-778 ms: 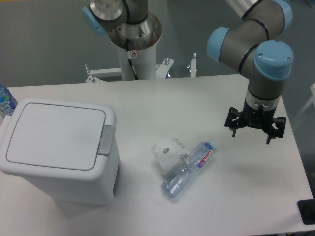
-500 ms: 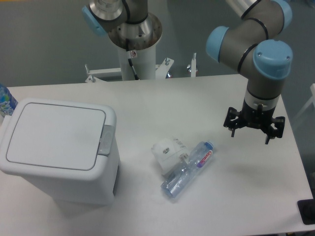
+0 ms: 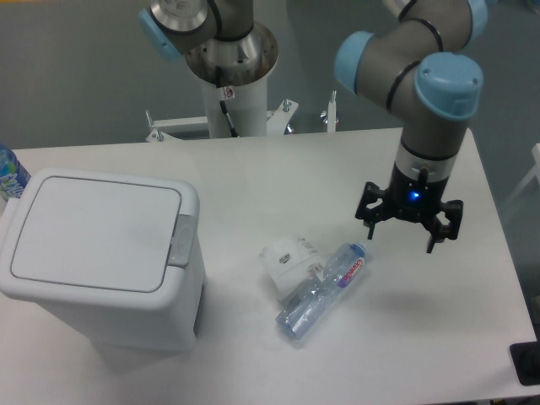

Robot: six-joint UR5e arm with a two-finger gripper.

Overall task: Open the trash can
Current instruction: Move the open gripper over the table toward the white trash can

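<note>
The trash can (image 3: 97, 253) is a large white boxy bin at the left of the table. Its flat lid (image 3: 89, 232) lies shut. A small grey latch (image 3: 181, 240) sits at the lid's right edge. My gripper (image 3: 408, 221) hangs above the table at the right, far from the bin, pointing down. Its fingers (image 3: 367, 221) are spread apart and hold nothing. A blue light glows on its wrist.
A clear plastic bottle (image 3: 323, 289) lies on its side mid-table. A crumpled white wrapper (image 3: 289, 260) lies against it. Part of another bottle (image 3: 8, 173) shows at the far left edge. The arm's base column (image 3: 234, 76) stands behind the table. A dark object (image 3: 525, 363) sits at the bottom right corner.
My gripper has moved left, toward the bottle and the middle of the table. The blue wrist light now shows. The trash can and other objects have not moved.
</note>
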